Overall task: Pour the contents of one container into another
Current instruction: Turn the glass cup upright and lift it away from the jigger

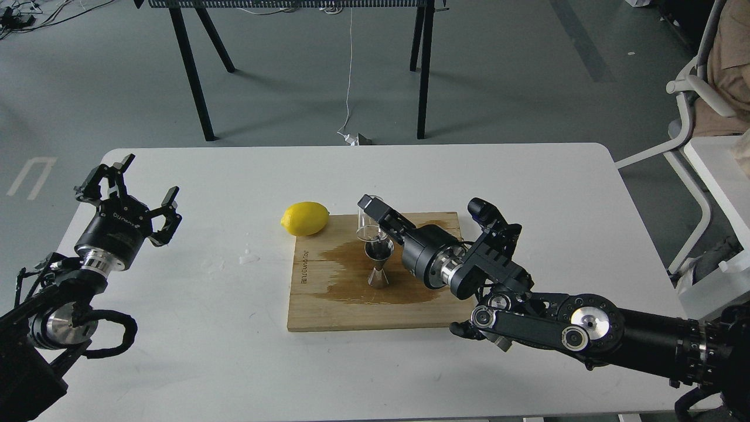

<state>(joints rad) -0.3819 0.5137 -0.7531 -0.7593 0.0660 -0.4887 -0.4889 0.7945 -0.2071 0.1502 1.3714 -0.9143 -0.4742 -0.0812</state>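
The small clear colourless glass cup [368, 225] hangs tilted over the wooden cutting board [375, 305], gripped by the right fingers [371, 206], which close on its far side and rim. Going left to right: the left gripper [136, 190] hovers over the white table [176, 351] at about nine o'clock from the board, its fingers spread open and holding nothing, well apart from everything on the board. A yellow lemon [304, 218] lies at the board's eleven o'clock corner. Next comes the cup, and just below it, toward six o'clock, stands the small shiny stainless-steel hourglass jigger [379, 264], upright on a dark wet patch of the wood.

The relation that matters is cup over jigger: the cup's lower edge sits right at the jigger's upper mouth, touching or nearly so; I cannot tell which. The cup's long axis leans, though its open end is hard to make out through the glass. The right arm, reaching in from four o'clock, is plainly the nearer one and does the work. By my judgement the pour is under way or about to start, and any further tilt must keep the lip centred on that narrow mouth.
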